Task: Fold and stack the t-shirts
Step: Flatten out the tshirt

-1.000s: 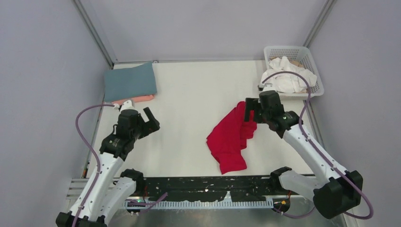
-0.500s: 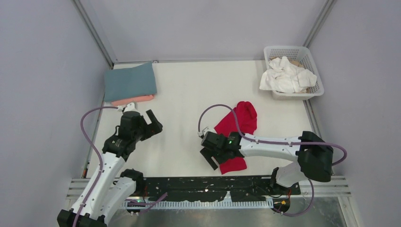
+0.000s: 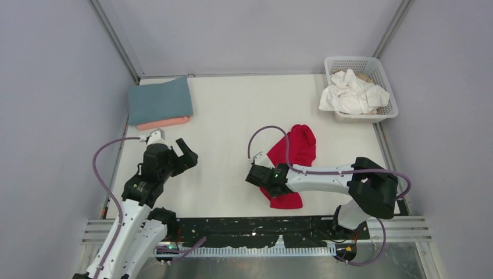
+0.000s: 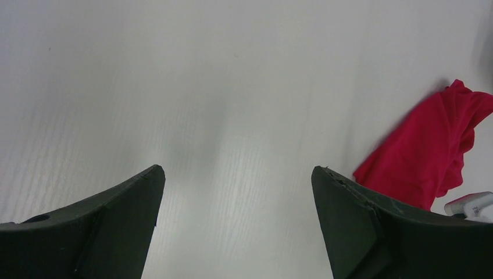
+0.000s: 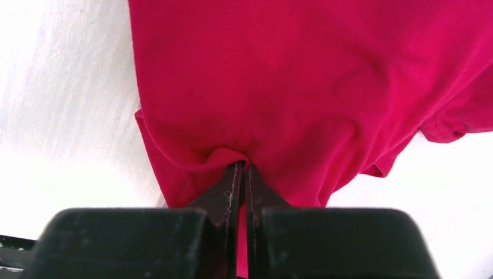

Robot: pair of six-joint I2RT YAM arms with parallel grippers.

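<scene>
You have two of the t-shirts done: a blue-grey shirt [image 3: 160, 100] lies folded on top of a salmon-pink shirt [image 3: 164, 122] at the far left corner of the table [image 3: 232, 110]. The red shirt [image 3: 293, 152] is the one in hand; it lies crumpled and unfolded right of the middle, toward the near edge. Your right gripper [image 5: 242, 168] is closed on a pinch of its near-left hem, so I judge the folding has barely begun. The white shirts [image 3: 352, 93] sit bunched in the basket [image 3: 352, 58] at the far right corner, waiting their turn. Your left gripper [image 4: 237, 170] hangs wide open and empty over bare table on the left side. The right arm's cable [image 3: 261, 131] loops just beside the red cloth and could snag as you spread it; the way to the stack looks unobstructed.
</scene>
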